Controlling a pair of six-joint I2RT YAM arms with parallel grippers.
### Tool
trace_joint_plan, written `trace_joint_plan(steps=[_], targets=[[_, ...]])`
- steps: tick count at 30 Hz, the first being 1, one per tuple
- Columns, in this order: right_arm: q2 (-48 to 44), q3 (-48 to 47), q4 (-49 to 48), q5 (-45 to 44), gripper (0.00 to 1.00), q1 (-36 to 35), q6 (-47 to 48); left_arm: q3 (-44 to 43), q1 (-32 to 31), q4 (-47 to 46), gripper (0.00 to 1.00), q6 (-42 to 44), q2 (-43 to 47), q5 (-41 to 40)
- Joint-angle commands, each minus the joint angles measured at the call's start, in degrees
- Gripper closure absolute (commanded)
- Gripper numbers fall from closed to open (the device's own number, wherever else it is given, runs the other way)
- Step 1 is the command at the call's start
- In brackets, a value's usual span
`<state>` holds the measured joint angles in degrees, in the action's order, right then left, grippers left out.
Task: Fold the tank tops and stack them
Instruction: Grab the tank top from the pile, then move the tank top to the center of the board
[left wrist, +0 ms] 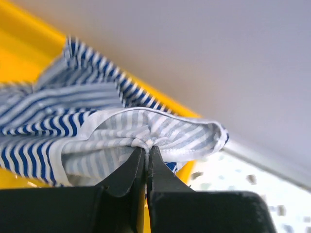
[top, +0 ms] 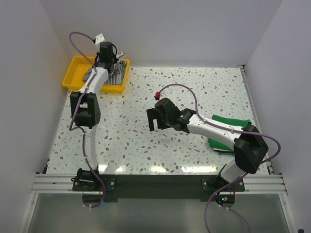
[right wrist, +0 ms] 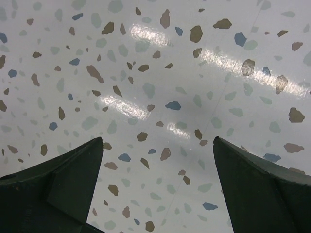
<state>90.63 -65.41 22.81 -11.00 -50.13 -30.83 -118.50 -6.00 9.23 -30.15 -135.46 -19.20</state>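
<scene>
Speckled table (top: 136, 145) between white walls, from above: the left gripper (top: 108, 62) sits over the yellow tray (top: 73, 73) at the far left corner, on the striped top (top: 116, 77). The right gripper (top: 154, 119) hangs mid-table, and the green top (top: 231, 121) lies by the right edge, partly under that arm. Left wrist: jaws pinch a fold of the blue-and-white cloth. Right wrist: jaws spread wide over the table.

The white speckled table (top: 146, 92) carries a yellow tray (top: 73, 73) at its far left corner. A green tank top (top: 232, 121) lies folded near the table's right edge.
</scene>
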Motion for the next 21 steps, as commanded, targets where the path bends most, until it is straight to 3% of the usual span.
trace_joint_plan(steps=[1,7,11,17,21], targets=[[-0.5,-4.6,-0.6,-2.7,0.01,0.6,1.7,-7.3,0.3,-7.7,1.0,2.6,13.1,3.5],[-5.4,-7.3,0.5,-8.2,0.01,3.2,0.9,-5.9,-5.7,-8.3,1.0,6.9,27.2,5.2],[-10.6,-6.8,-0.7,-11.5,0.01,4.6,0.8,-4.8,-15.4,-7.0,1.0,11.8,35.1,4.1],[-19.2,-4.6,0.9,-18.8,0.01,5.3,0.2,-5.3,-26.8,-4.5,1.0,12.2,43.8,5.3],[-23.5,-2.9,1.8,-20.1,0.01,5.4,-0.5,-5.2,-27.7,-0.5,1.0,8.7,46.4,4.4]])
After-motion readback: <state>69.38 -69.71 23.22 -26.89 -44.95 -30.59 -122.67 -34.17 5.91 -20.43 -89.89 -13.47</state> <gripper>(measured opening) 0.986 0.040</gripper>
